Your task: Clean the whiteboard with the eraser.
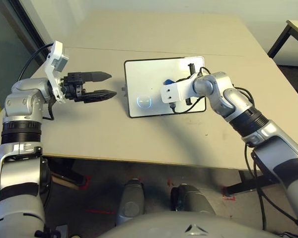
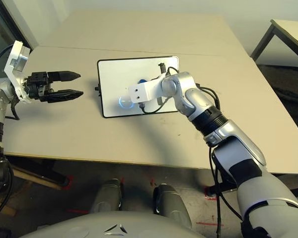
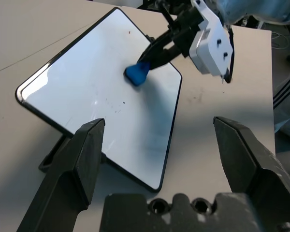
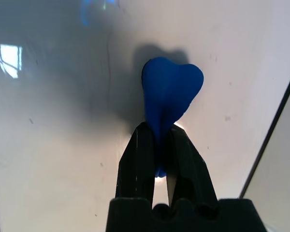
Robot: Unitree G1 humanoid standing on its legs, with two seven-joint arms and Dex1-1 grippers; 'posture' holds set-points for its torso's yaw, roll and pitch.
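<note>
Blue eraser (image 4: 167,87) pinched in the right gripper (image 4: 159,133), fingers closed tight, squeezed out of shape against or just above the whiteboard (image 3: 101,92), itself propped at a slant on the table (image 1: 119,144). Left gripper (image 1: 113,85) beside the board, fingers wide apart, empty. Probably mid-wipe; next, light steady pressure and strokes across the small dark specks (image 4: 227,118).

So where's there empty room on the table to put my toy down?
Behind the whiteboard, the table is bare right to its far edge. In front of the board is bare too. It's crowded over the board, where the right gripper pinches the blue eraser.
</note>
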